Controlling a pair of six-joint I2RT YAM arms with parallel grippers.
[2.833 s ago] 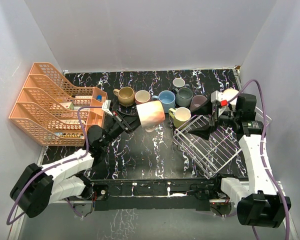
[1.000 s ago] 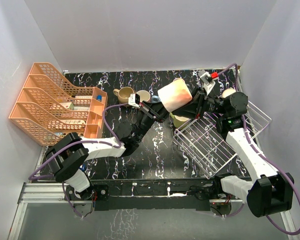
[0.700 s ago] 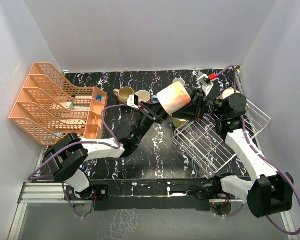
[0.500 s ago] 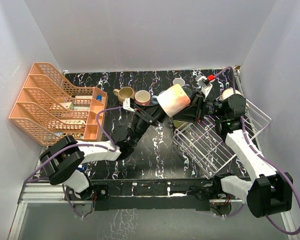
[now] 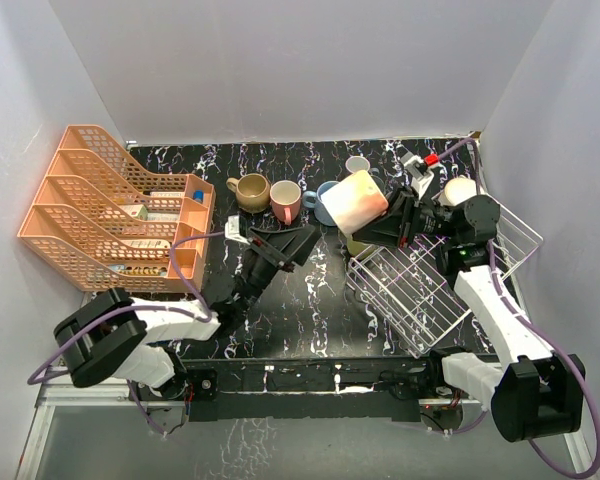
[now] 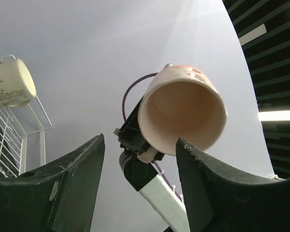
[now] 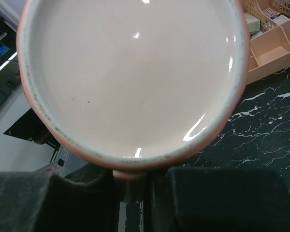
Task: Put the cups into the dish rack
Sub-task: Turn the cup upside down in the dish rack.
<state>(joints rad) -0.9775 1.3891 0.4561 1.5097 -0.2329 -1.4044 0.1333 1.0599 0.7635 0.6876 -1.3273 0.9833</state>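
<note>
Left gripper now off the glossy, round-rimmed peach mug

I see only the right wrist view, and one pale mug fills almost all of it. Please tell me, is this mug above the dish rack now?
Observer: Not yet. In the top view the peach mug appears beside the dish rack, above the mugs standing on the table.
Operator: Where is the left hand?
Observer: The left hand is open and empty, apart from the mug, on its left side.
Operator: Is any mug in the rack?
Observer: One pale yellow mug lies at the rack's far corner, against the wires.
</note>
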